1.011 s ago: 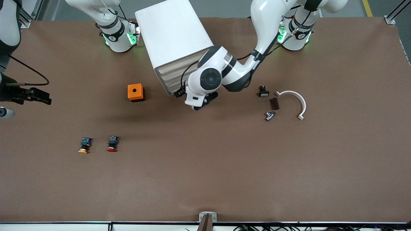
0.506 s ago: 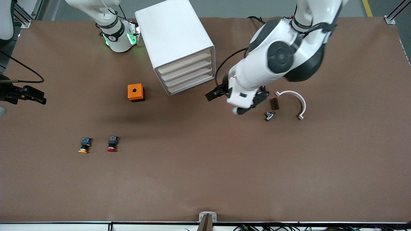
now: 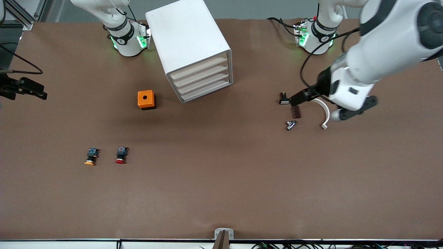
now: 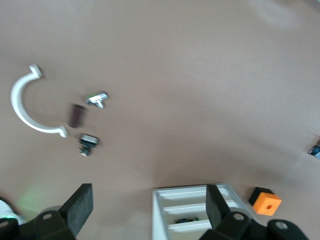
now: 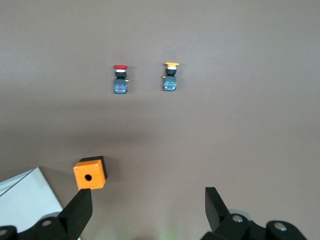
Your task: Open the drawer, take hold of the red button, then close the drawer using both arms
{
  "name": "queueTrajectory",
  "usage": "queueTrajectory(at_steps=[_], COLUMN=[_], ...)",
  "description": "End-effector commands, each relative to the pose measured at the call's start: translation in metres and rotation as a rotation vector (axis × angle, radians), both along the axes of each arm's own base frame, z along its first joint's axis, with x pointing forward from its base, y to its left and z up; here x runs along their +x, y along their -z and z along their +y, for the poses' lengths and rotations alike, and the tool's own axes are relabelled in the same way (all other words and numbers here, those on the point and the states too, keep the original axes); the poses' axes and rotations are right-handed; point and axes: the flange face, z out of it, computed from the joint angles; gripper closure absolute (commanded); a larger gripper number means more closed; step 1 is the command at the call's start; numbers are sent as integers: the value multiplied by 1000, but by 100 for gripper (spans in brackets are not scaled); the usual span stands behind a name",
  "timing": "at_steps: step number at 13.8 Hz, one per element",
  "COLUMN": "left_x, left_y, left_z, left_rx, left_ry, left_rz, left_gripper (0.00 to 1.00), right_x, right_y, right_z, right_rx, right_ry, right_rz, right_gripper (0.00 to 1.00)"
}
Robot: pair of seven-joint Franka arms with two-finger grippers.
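The red-capped button [image 3: 120, 155] lies on the table near the right arm's end, beside an orange-yellow-capped one [image 3: 90, 156]. Both show in the right wrist view, the red one [image 5: 120, 79] and the yellow one [image 5: 171, 76]. The white drawer cabinet [image 3: 193, 48] stands between the arm bases with all its drawers pushed in; it also shows in the left wrist view [image 4: 192, 212]. My left gripper [image 3: 300, 97] is open and empty, up over the small parts at the left arm's end. My right gripper [image 3: 31, 90] is open and empty over the table edge at the right arm's end.
An orange box [image 3: 146, 99] with a hole stands beside the cabinet. A black button with a white face [image 3: 284, 99], a brown piece [image 3: 295, 111], a metal piece [image 3: 290, 124] and a white curved piece [image 3: 323, 110] lie under the left gripper.
The left arm has swung away from the cabinet's drawer front toward its own end of the table, over the small parts. The right gripper has drifted a little along the table edge.
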Motion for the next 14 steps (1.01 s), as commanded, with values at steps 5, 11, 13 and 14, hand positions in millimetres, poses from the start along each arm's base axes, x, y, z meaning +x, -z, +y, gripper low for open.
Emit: queueTrajectory(at_steps=[5,11,13,14], left_x=[14,18,16,12], left_y=[4,29,33,36], left_z=[106,174,183,186], left_rx=[79,85,131,151], left_ry=[179,281,283,280], left_rz=[-49,-32,-32,-45], left_gripper=[1,1,1,1], right_x=[-21,-43,-49,-49], right_y=[-1,-6,-11,-11], right_z=[-9,-3,-1,2], right_rx=[59,43,44,43], right_ry=[10,-4,-9,-14], right_rz=[3,-74,-82,-82], right_gripper=[0,0,0,0])
